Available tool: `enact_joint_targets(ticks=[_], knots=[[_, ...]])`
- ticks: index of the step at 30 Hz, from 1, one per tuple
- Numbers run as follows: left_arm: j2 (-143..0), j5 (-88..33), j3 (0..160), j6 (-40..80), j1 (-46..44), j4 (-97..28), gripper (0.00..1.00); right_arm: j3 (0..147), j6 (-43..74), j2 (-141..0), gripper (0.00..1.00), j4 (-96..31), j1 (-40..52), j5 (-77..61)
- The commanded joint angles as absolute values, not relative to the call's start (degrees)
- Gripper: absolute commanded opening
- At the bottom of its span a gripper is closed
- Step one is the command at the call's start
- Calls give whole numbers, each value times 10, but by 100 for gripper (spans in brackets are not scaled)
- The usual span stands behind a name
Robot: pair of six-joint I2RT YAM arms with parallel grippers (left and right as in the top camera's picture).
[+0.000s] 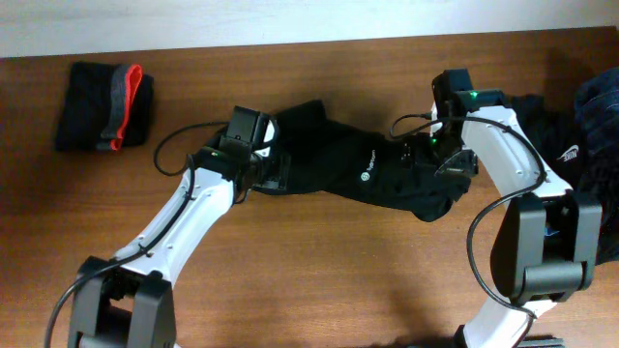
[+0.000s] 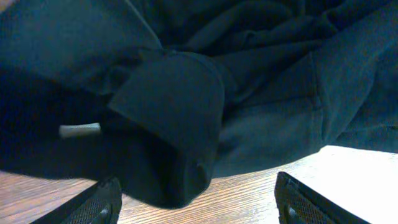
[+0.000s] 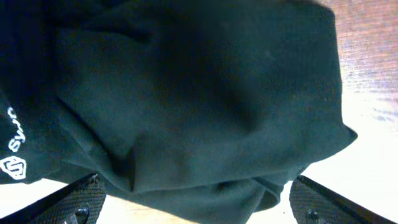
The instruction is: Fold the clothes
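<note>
A large black short-sleeved shirt (image 1: 358, 172) with a small white chest logo lies crumpled across the table's middle. My left gripper (image 1: 263, 172) is at its left end, open, fingers wide apart over the wood with a fold of black fabric (image 2: 180, 124) just beyond them (image 2: 198, 208). My right gripper (image 1: 447, 162) is at its right end, open, with bunched black cloth (image 3: 199, 106) lying between the spread fingers (image 3: 199, 205). The white logo shows in the right wrist view (image 3: 13, 158).
A folded black garment with grey and red trim (image 1: 104, 106) lies at the far left. A pile of dark and blue clothes (image 1: 580, 126) sits at the right edge. The wooden table (image 1: 319, 280) runs to a white wall at the back.
</note>
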State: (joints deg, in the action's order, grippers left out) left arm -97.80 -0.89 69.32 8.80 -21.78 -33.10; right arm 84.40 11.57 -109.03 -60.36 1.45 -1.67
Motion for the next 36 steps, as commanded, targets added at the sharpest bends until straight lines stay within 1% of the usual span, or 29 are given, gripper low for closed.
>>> enact_joint_targets(ticks=[1, 7, 15, 32, 33, 34, 35, 36], knots=[[-985, -35, 697, 79, -216, -324, 79, 836, 110, -1094, 100, -596, 11, -25], [-985, -37, 697, 79, -216, -317, 79, 819, 114, -1094, 99, -586, 11, -30], [-985, -43, 697, 79, -216, -304, 78, 760, 116, -1094, 98, -531, 11, -30], [-1043, -42, 697, 79, -220, -263, 79, 759, 107, -1094, 100, -530, 11, -25], [-1043, -41, 697, 79, -220, -259, 77, 759, 107, -1094, 100, -530, 11, -23], [-1043, -41, 697, 79, -220, -254, 66, 759, 107, -1094, 100, -530, 11, -23], [-1043, -41, 697, 79, -220, -249, 50, 759, 107, -1094, 100, -529, 11, -21], [-1044, -41, 697, 79, -220, -245, 40, 759, 107, -1094, 100, -528, 11, -20]])
